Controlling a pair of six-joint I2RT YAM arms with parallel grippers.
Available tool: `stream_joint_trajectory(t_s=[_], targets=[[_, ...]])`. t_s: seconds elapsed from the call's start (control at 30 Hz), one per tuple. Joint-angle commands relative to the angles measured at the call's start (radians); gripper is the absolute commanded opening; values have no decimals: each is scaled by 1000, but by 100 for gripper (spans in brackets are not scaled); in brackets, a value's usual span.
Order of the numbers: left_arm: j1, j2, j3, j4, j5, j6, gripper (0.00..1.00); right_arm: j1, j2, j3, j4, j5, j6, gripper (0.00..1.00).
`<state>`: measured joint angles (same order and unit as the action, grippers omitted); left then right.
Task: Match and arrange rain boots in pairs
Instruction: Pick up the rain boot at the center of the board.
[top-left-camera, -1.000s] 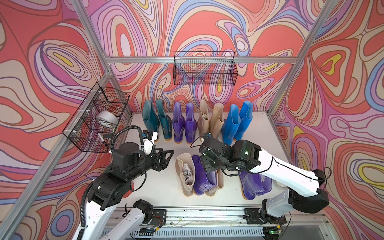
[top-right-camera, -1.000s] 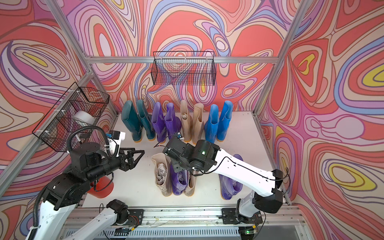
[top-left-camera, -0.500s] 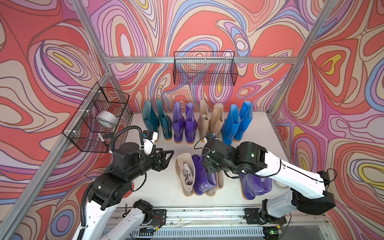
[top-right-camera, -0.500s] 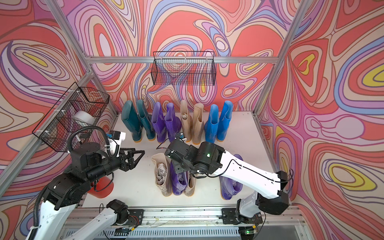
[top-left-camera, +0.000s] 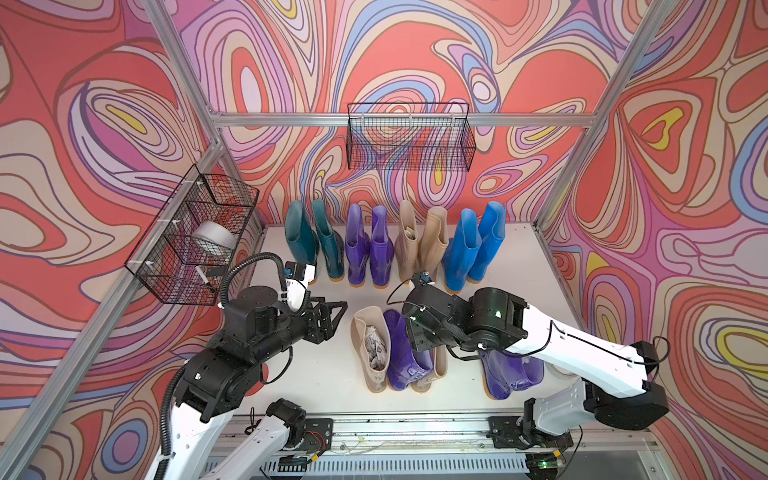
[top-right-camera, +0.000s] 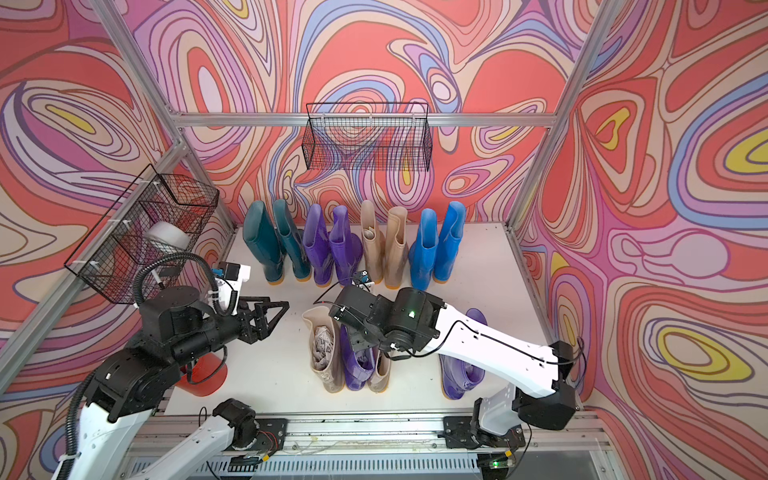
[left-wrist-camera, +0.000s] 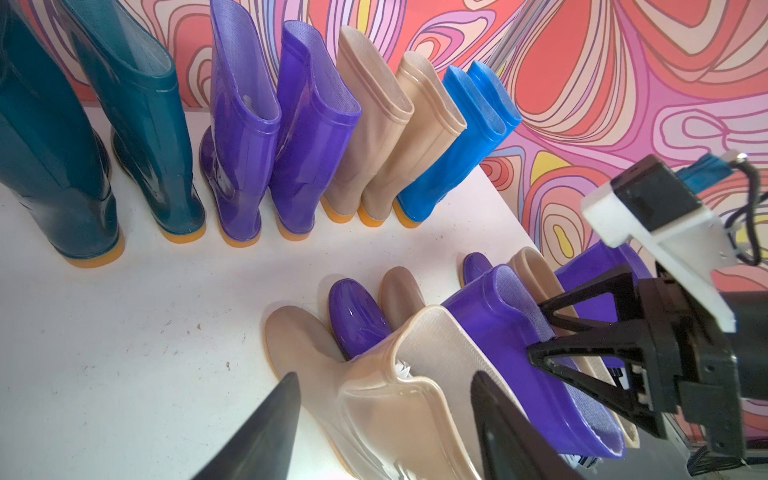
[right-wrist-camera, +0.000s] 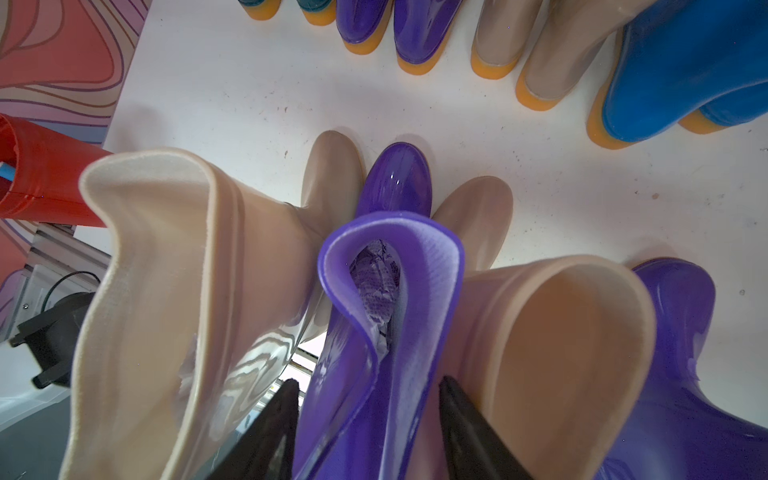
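Right tool (right-wrist-camera: 365, 380): straddles the purple boot (right-wrist-camera: 395, 187), wedged between beige boots (right-wrist-camera: 166, 249) on the worktop (right-wrist-camera: 208, 83); pinching or not, cannot tell.
Risk: lifting could topple those touching neighbours.
Left tool (top-left-camera: 337, 312): spread, empty.
Back row (top-left-camera: 361, 249): four matched pairs standing.

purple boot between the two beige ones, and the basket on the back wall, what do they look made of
Purple boot: looks like rubber or soft PVC, glossy, with bright highlights on the toe; the inside shows a pale, woven-looking lining. Basket: thin metal wire, apparently coated matte black, bent into an open, see-through grid.
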<state>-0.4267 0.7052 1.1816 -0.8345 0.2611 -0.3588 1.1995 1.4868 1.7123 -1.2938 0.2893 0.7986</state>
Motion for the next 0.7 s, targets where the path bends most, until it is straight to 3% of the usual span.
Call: stream_joint_trajectory(t_s=[0.0, 0.43, 0.67], targets=[[-6, -11, -14, -15, -2, 12, 67, 7, -12, -24, 22, -24, 5, 56], [-6, -22, -17, -29, -11, 18, 67, 7, 27, 35, -8, 6, -8, 56], [-5, -26, -18, -31, -15, 22, 67, 13, 13, 85, 71, -7, -54, 56]])
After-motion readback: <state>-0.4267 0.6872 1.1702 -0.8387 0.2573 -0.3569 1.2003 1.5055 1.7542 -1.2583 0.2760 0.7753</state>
